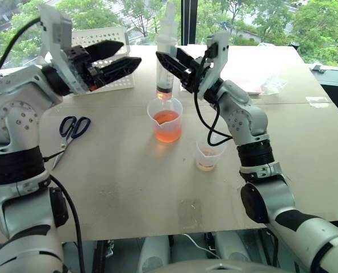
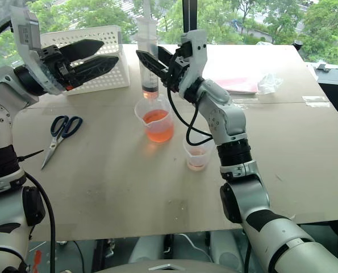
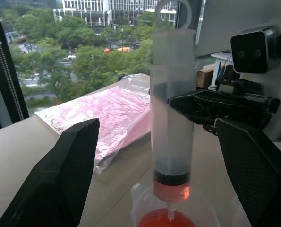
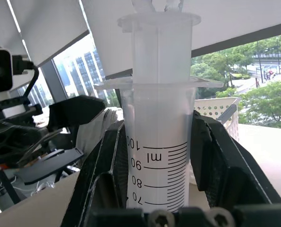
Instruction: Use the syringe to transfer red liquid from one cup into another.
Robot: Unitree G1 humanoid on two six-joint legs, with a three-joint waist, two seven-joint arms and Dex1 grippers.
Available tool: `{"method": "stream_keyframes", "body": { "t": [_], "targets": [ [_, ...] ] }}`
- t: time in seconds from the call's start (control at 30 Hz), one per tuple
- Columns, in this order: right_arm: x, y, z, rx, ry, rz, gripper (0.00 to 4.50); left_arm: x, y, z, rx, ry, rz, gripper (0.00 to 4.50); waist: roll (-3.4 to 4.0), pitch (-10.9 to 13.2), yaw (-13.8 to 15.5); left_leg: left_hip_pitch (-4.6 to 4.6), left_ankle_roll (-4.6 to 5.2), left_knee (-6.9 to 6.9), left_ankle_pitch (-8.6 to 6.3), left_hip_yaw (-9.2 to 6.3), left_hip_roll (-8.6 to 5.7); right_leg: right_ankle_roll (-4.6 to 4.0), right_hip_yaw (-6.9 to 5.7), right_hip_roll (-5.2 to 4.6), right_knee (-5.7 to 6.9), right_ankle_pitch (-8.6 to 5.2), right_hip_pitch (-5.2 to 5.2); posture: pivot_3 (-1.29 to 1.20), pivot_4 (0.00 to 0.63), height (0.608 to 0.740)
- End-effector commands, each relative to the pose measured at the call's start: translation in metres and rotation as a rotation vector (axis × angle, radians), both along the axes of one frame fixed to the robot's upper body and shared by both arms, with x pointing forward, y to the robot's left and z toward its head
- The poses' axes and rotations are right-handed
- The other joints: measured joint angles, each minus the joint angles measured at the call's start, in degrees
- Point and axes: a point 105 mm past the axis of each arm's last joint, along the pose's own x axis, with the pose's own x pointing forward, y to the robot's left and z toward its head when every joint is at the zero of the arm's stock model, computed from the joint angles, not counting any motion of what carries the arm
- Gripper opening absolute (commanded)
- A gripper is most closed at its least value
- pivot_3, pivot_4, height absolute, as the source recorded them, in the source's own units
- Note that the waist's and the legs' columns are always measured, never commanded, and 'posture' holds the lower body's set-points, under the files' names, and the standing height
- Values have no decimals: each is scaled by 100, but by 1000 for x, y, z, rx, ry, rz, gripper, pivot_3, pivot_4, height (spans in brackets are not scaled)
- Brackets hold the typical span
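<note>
The right gripper (image 1: 170, 61) clamps the syringe (image 1: 165, 68) upright, tip just over the beaker (image 1: 166, 119) of red liquid (image 1: 167, 128); its tip perhaps holds some. The left gripper (image 1: 116, 58) hangs open left of the beaker. The cup (image 1: 208, 152) stands right of it.

You cannot see the syringe (image 1: 165, 62) whole; its plunger top is cut off by the picture's upper edge in the head views, and the right hand (image 1: 170, 63) covers part of its barrel; in the right wrist view the fingers (image 4: 105, 179) hide the scale below the seventy mark; the white basket (image 2: 109, 77) at the tabletop's far left edge sits partly behind the left hand (image 1: 116, 58); the smaller cup holds a little pale red liquid.
</note>
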Motion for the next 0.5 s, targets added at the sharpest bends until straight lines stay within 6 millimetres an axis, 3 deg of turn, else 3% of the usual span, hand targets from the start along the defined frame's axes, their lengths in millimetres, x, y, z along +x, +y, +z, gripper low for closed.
{"method": "stream_keyframes", "body": {
  "t": [0.03, 0.17, 0.33, 0.5],
  "targets": [
    [-14, -28, 34, 102, -57, 30, 1422, -33, -21, -1, 24, 39, -180, 3962, 0, 0, 4, -1, 0, 0, 0, 0, 0, 0, 0, -1, 0, 0, 0, 0, 150, 740],
    [-37, -58, 41, 88, -83, 92, 1422, -54, -32, -25, 77, 122, -265, 3962, 1, 0, 13, -4, 0, -2, 0, -8, 0, 0, -2, -3, 9, 0, 1, 0, 150, 740],
    [-67, -88, 46, 40, -96, 135, 1422, -67, -36, -44, 111, 159, -278, 3962, 4, 2, -3, 9, 1, -4, -1, -6, 0, -1, 2, 0, -1, -1, 1, 0, 150, 740],
    [-85, -100, 27, -48, -44, 144, 1422, -72, -43, -63, 168, 151, -283, 3962, 2, 1, 11, 29, 2, -4, -1, 12, 0, -3, 14, 3, 14, -2, 8, 0, 150, 740]
  ]
}}
